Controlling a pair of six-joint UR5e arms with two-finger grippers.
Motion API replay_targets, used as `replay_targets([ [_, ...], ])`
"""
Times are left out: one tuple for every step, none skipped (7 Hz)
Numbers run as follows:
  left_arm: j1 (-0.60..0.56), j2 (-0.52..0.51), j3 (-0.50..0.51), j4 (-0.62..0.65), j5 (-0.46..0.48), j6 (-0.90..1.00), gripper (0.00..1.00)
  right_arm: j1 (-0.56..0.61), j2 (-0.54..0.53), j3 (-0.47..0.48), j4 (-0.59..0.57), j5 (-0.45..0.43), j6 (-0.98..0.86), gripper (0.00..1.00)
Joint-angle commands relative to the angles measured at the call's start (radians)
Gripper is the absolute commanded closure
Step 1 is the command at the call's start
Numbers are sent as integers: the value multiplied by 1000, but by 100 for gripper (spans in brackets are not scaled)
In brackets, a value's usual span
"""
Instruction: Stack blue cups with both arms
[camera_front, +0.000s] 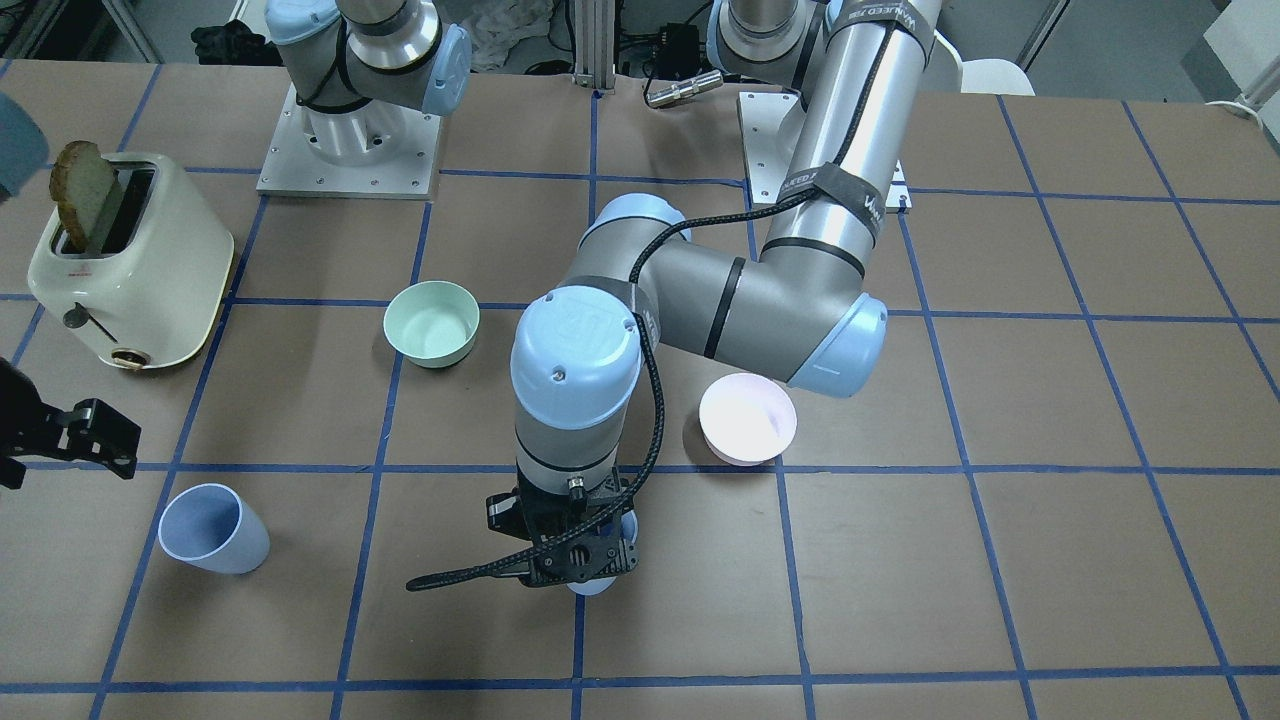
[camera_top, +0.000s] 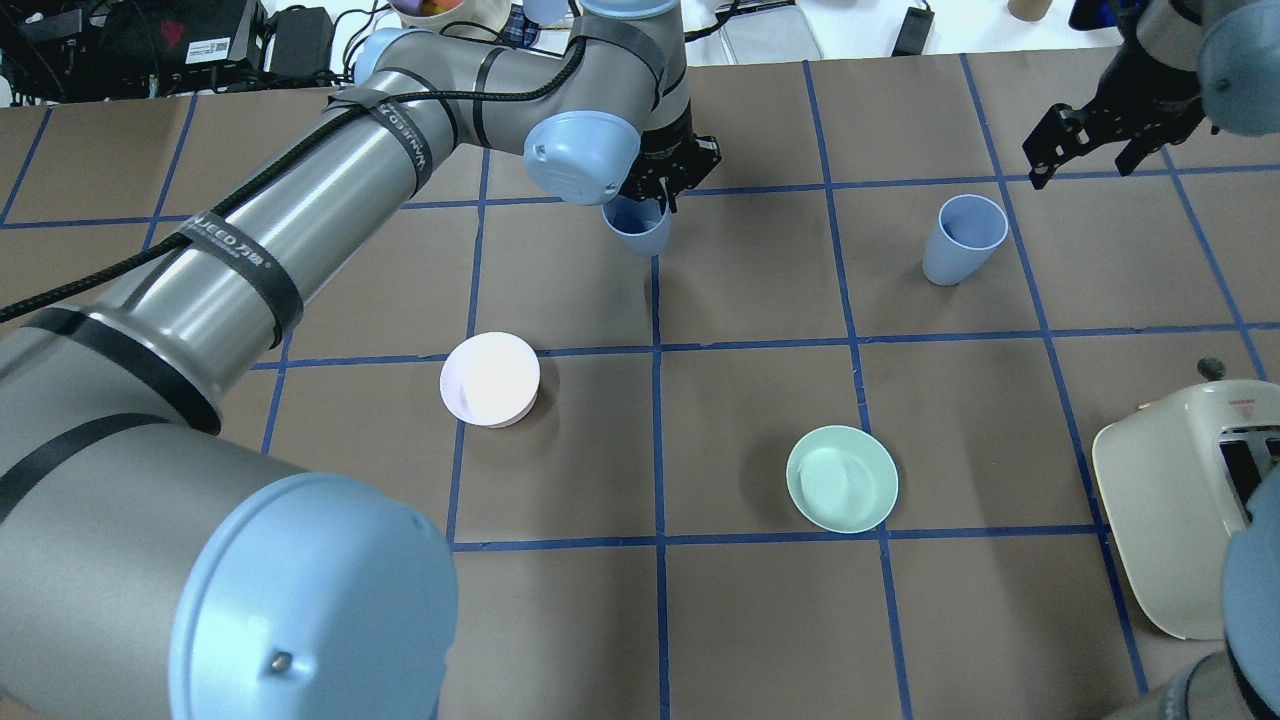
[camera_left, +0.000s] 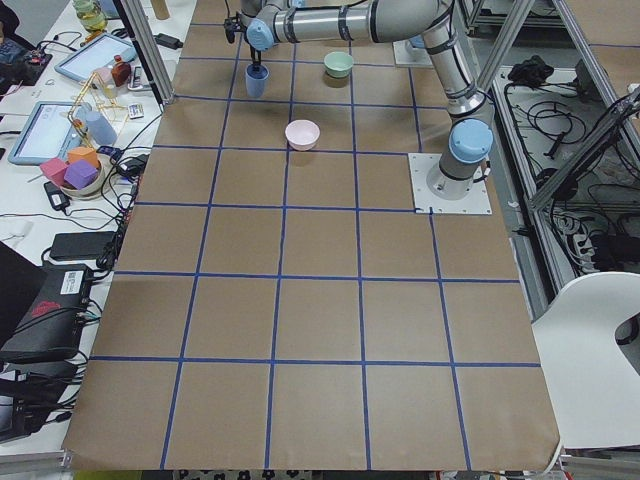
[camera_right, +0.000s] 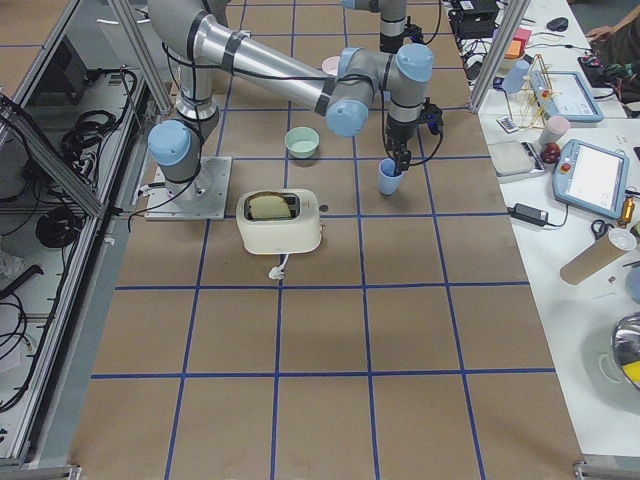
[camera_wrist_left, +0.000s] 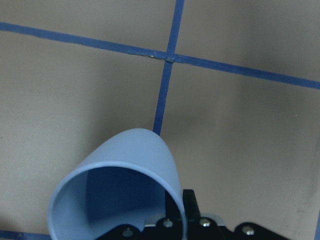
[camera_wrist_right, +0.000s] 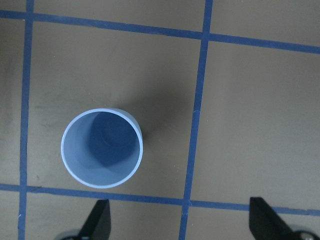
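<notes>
My left gripper (camera_top: 655, 195) is shut on the rim of one blue cup (camera_top: 635, 225) near the table's far middle. The left wrist view shows this cup (camera_wrist_left: 120, 185) tilted, one finger inside its rim. It shows below the gripper (camera_front: 585, 570) in the front view, mostly hidden (camera_front: 592, 587). The other blue cup (camera_top: 960, 240) stands upright on the table at the far right (camera_front: 212, 528). My right gripper (camera_top: 1085, 160) is open and empty above and just beyond it. The right wrist view looks straight down into this cup (camera_wrist_right: 101, 147), with the fingers (camera_wrist_right: 97, 220) spread wide.
A pale pink bowl (camera_top: 490, 380) and a mint-green bowl (camera_top: 842, 478) sit in the middle of the table. A cream toaster (camera_front: 130, 260) holding a slice of toast (camera_front: 85, 195) stands at the robot's right end. Blue tape lines grid the brown table.
</notes>
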Motion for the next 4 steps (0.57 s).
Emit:
replay_targets([
  [-7,-48,53,-86,5,7,100,9,67,6,-34,20,23,8],
  [-8,-57,66,-100,5,7,100,10,83,5,-34,37,28,8],
  [-8,-65,67,-92,3,9,95,10,88,5,-35,57,31,8],
  [-8,-88,72,-86,3,12,12,10,106,3,-40,57,32,8],
])
